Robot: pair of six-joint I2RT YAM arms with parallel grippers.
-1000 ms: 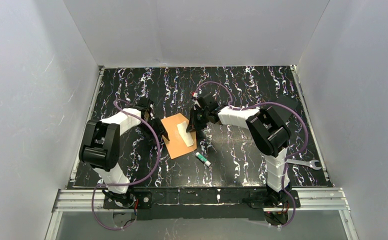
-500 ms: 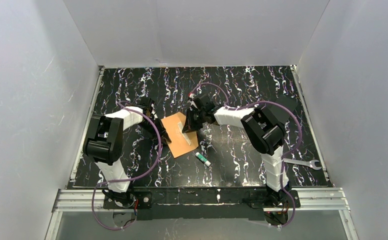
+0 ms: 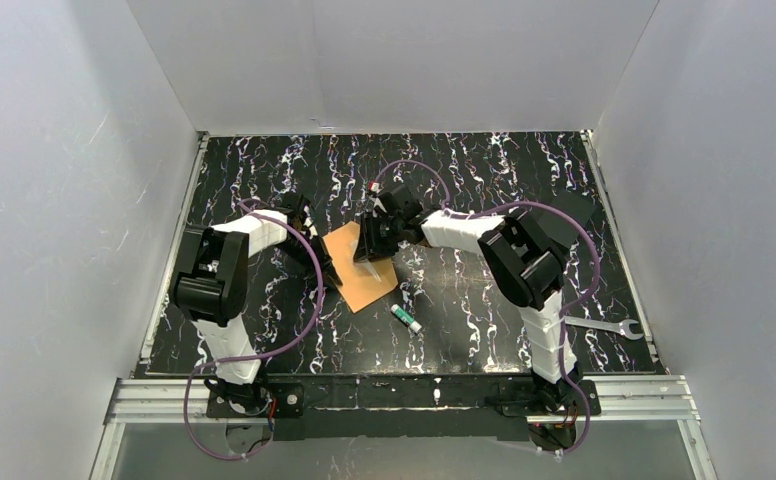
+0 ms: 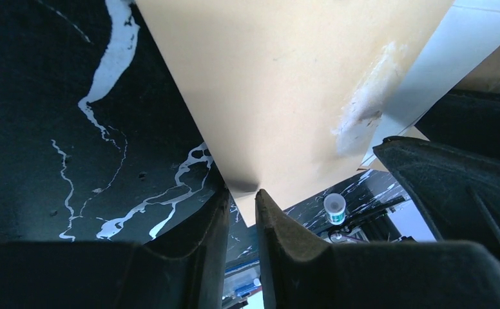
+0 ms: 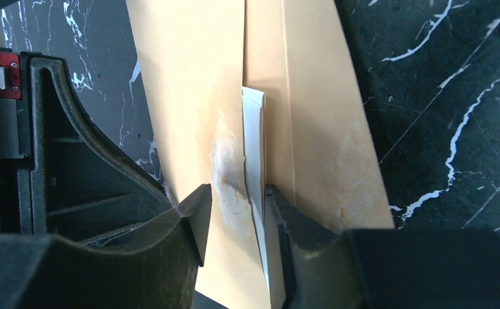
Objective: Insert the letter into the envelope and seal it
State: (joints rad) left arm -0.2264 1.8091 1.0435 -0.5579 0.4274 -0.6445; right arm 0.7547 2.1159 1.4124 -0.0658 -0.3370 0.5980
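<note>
The orange-brown envelope point(image 3: 354, 282) lies mid-table with its flap open. In the left wrist view the envelope's body shows a pale smear. The letter is a pale sheet tucked into the envelope's mouth, with only a strip showing point(image 5: 254, 129), also seen in the left wrist view point(image 4: 453, 51). In the top view it is mostly hidden under my right gripper point(image 3: 372, 250). That gripper point(image 5: 234, 193) is slightly open over the envelope's mouth, one finger against the letter's edge. My left gripper point(image 3: 316, 252) is at the envelope's left side. Its jaws point(image 4: 242, 193) stand a narrow gap apart at a corner of the envelope's body, pinching nothing that I can see.
A small green-and-white glue stick point(image 3: 405, 319) lies just near-right of the envelope and also shows in the left wrist view point(image 4: 334, 209). A metal wrench point(image 3: 609, 326) lies at the near right. White walls enclose the black marbled table point(image 3: 484, 180).
My right gripper has moved left over the envelope and now covers the letter, which showed plainly before. The envelope has shifted slightly. My left gripper has stayed at its left edge.
</note>
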